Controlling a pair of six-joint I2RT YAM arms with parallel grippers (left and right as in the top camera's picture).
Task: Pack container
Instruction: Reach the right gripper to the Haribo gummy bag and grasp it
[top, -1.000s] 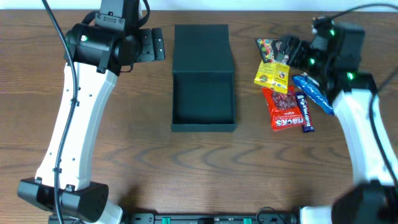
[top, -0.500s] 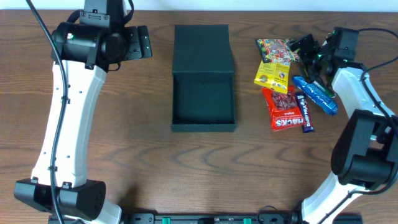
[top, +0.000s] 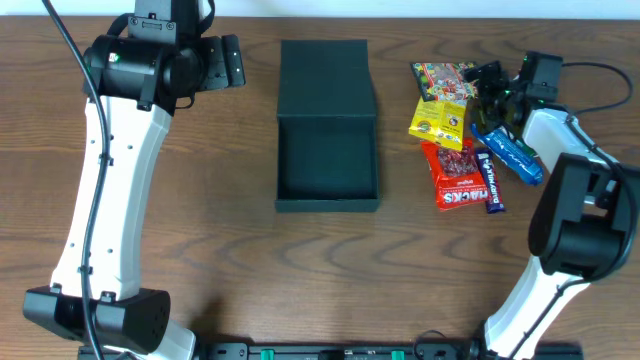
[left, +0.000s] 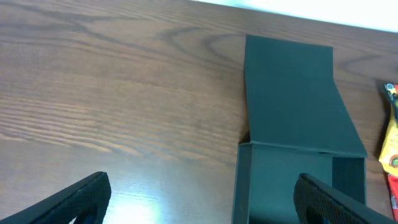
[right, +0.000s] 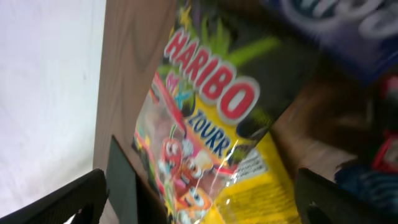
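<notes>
Right tool (top: 488, 80), spread wide, hovers at edge of Haribo packet (top: 443, 76), container (top: 325, 75) apart.

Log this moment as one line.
container: open, empty | right end effector: open, at Haribo packet | left end effector: open, holding nothing

The bag (right: 211, 124) right of the container (top: 327, 130), toward the back, reads "HARIBO" in red, with "ZOURR" beneath (the word's end is lost in a crease). The red packet (top: 455, 175), right of the container toward the front, shows white "ACKS". Print on the blue bar (top: 491, 187), also to the right, is too small to read.
</notes>
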